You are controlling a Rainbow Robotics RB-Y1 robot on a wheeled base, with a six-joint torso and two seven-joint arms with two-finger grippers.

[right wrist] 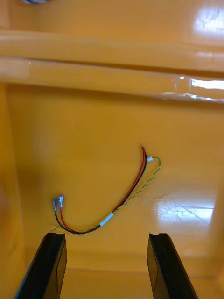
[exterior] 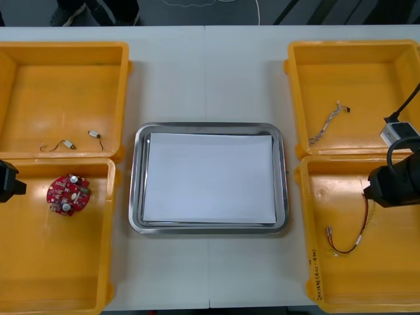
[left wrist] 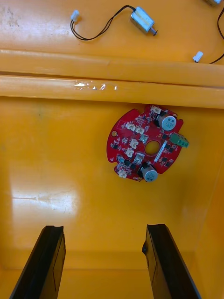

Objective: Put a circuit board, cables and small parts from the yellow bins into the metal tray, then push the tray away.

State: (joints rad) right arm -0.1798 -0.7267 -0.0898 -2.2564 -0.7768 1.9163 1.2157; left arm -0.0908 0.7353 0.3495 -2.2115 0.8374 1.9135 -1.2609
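Observation:
A round red circuit board [exterior: 67, 194] [left wrist: 145, 143] lies in the near left yellow bin [exterior: 59, 275], just beyond my left gripper [left wrist: 103, 229], which hangs open over the bin floor. My left arm [exterior: 6, 180] shows at the table's left edge. A red and yellow cable [exterior: 351, 236] [right wrist: 116, 198] lies in the near right yellow bin [exterior: 367, 289], with my right gripper [right wrist: 105, 236] open just short of it. My right arm [exterior: 394, 185] hovers over that bin. Between the bins sits the metal tray [exterior: 135, 197], white inside, with nothing in it.
The far left yellow bin [exterior: 59, 72] holds two small metal parts [exterior: 65, 145] [exterior: 95, 134] on thin black leads [left wrist: 100, 28]. A twisted blue and white cable [exterior: 328, 123] lies in the far right yellow bin [exterior: 354, 65]. Bare table stretches beyond the tray.

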